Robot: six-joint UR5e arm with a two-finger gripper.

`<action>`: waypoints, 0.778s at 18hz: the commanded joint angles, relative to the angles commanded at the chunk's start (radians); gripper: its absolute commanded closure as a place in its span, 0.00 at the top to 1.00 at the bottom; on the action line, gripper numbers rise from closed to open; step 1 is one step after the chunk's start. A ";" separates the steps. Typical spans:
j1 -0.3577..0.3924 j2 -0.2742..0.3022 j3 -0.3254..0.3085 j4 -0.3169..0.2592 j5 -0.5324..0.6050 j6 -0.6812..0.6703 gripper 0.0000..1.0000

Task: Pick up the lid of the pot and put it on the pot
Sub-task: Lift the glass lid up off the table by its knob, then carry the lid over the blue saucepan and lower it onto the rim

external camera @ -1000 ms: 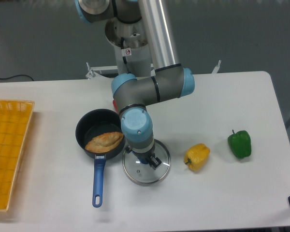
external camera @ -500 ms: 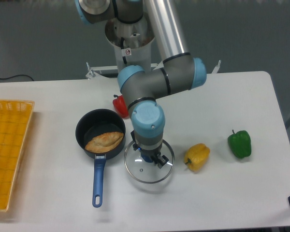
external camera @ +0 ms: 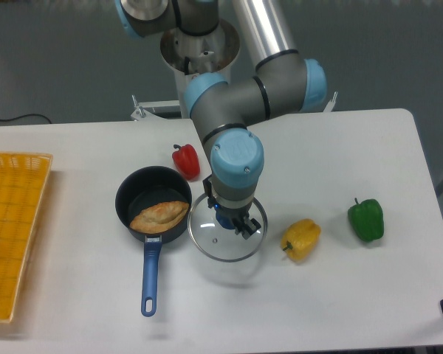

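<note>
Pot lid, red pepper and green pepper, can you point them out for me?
Pot lid (external camera: 221,246): camera view, glass toward its near rim.
Red pepper (external camera: 185,161): camera view, middle of its body.
Green pepper (external camera: 367,221): camera view, middle of its body.

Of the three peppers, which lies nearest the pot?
The red pepper, close behind the pot. The yellow pepper lies past the lid, and the green pepper is farther still.
</note>
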 joint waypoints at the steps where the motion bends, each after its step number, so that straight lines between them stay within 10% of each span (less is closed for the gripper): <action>1: -0.014 0.005 -0.003 -0.002 -0.002 -0.002 0.41; 14: -0.173 0.080 -0.112 0.017 -0.002 -0.192 0.41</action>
